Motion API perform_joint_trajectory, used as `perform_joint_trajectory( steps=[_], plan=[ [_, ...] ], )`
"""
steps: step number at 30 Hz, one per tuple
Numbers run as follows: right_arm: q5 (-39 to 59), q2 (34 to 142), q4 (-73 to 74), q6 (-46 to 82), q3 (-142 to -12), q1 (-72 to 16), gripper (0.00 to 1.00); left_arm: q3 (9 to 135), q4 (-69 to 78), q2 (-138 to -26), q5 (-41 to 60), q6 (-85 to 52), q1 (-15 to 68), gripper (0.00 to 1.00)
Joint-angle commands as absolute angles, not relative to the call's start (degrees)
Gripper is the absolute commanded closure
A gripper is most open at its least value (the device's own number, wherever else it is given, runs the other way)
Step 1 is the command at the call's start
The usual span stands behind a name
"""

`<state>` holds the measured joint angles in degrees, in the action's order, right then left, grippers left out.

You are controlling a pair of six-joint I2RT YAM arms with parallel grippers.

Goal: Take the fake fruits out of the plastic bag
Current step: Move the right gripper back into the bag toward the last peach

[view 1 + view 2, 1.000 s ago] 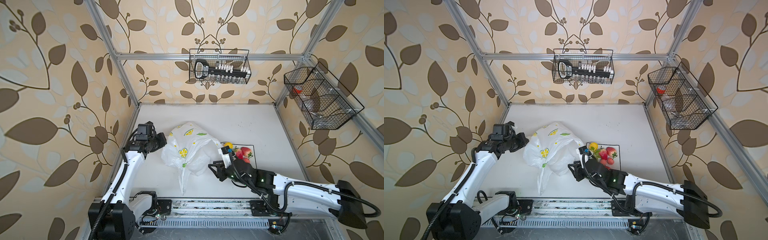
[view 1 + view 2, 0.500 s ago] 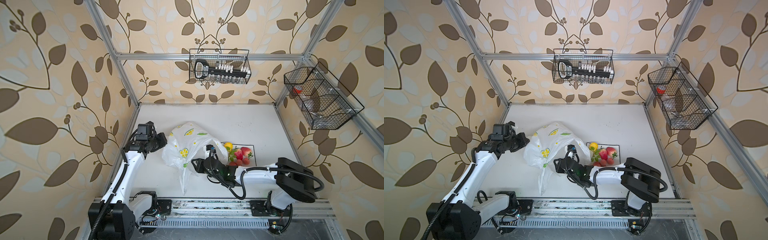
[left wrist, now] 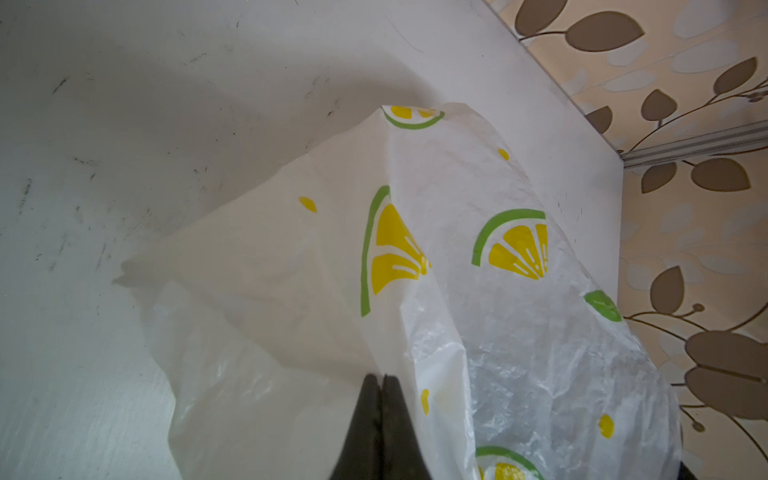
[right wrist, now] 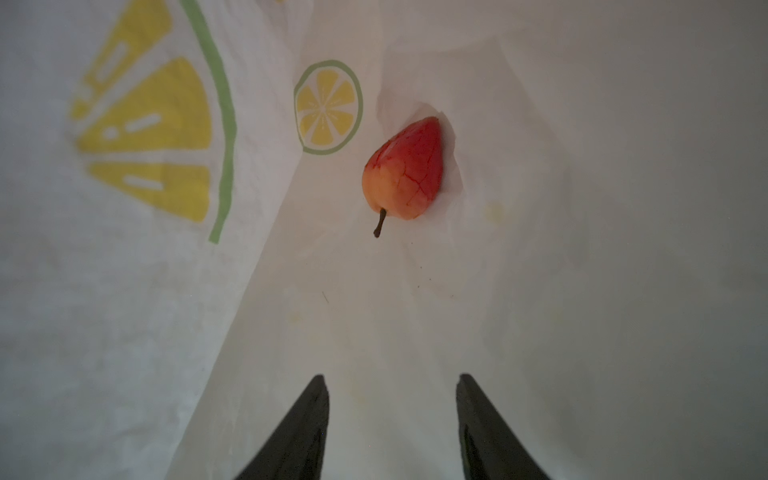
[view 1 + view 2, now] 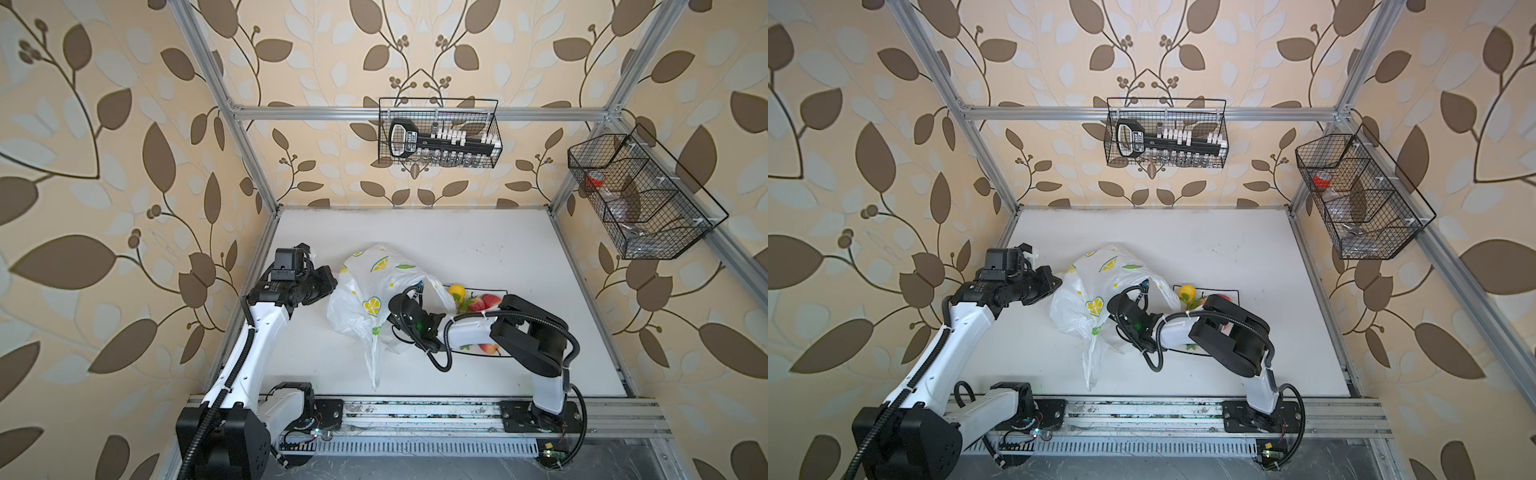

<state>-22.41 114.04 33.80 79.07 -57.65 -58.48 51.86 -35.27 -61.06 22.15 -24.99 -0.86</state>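
The plastic bag [image 5: 365,286] [image 5: 1092,282], white with lemon-slice prints, lies puffed up mid-table. My left gripper [image 3: 381,376] is shut on a fold of the bag [image 3: 457,249] at its left edge and holds it raised; in both top views the left gripper [image 5: 333,286] [image 5: 1059,284] shows there. My right gripper [image 4: 392,378] is open inside the bag [image 4: 124,291], its fingers hidden by plastic in both top views. One red-orange stemmed fake fruit [image 4: 405,170] lies ahead of the jaws, apart from them. A yellow lemon [image 5: 456,289] [image 5: 1187,293] and red fruits [image 5: 490,300] sit on the plate [image 5: 478,286].
The right arm's elbow [image 5: 528,332] hangs over the plate. A bag handle [image 5: 374,365] trails toward the front rail [image 5: 415,411]. Wire baskets hang on the back wall [image 5: 438,133] and the right wall [image 5: 640,195].
My right arm has swung left from beside the plate and pushed into the bag's mouth, and its jaws have widened. The left gripper has kept its hold without moving.
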Motion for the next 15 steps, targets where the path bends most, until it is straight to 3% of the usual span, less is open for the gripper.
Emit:
perform_joint_trajectory(
  steps=[1, 15],
  plan=[
    [-24.41, 117.06, 35.49, 84.85, -61.47, -58.02, 0.43, 52.63, -36.06, -58.27, 24.57, -24.15, -1.53, 1.0],
    [-20.21, 130.33, 32.24, 87.87, -77.75, -55.29, 0.34, 52.55, -37.1, -58.09, 26.62, -23.29, -1.42, 1.0]
  ],
)
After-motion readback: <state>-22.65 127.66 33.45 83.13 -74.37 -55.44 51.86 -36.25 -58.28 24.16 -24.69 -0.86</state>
